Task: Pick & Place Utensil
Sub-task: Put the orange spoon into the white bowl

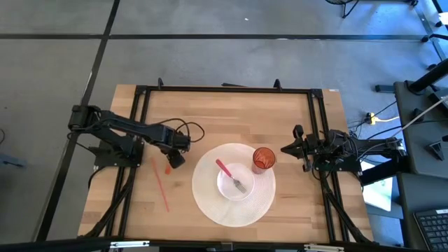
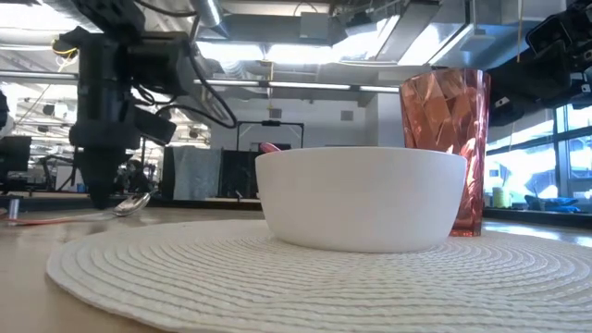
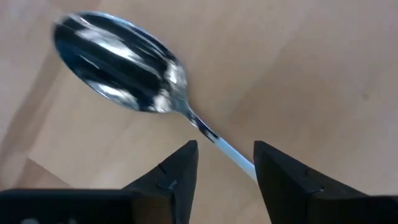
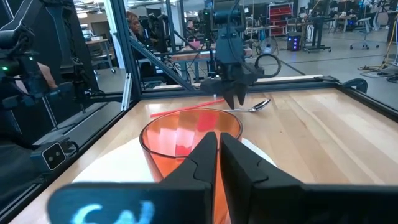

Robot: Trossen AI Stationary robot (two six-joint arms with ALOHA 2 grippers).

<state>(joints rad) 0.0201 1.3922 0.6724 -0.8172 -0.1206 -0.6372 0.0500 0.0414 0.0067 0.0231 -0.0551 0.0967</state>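
A spoon with a shiny bowl [image 3: 118, 68] and a thin pale handle [image 1: 161, 187] lies flat on the wooden table, left of the round white placemat [image 1: 210, 203]. My left gripper [image 3: 225, 163] points down over the spoon's neck. It is open, with one finger on each side of the neck, low at the table [image 2: 97, 190]. My right gripper [image 4: 218, 152] is shut and empty, at the table's right, just to the right of the orange cup [image 1: 264, 159].
On the placemat stand a white bowl [image 1: 225, 187], with a pink-handled utensil [image 1: 224, 169] in it, and the orange faceted cup [image 2: 446, 139]. A black frame rail [image 1: 224, 89] runs around the table's far edge and sides. Bare wood lies left of the placemat.
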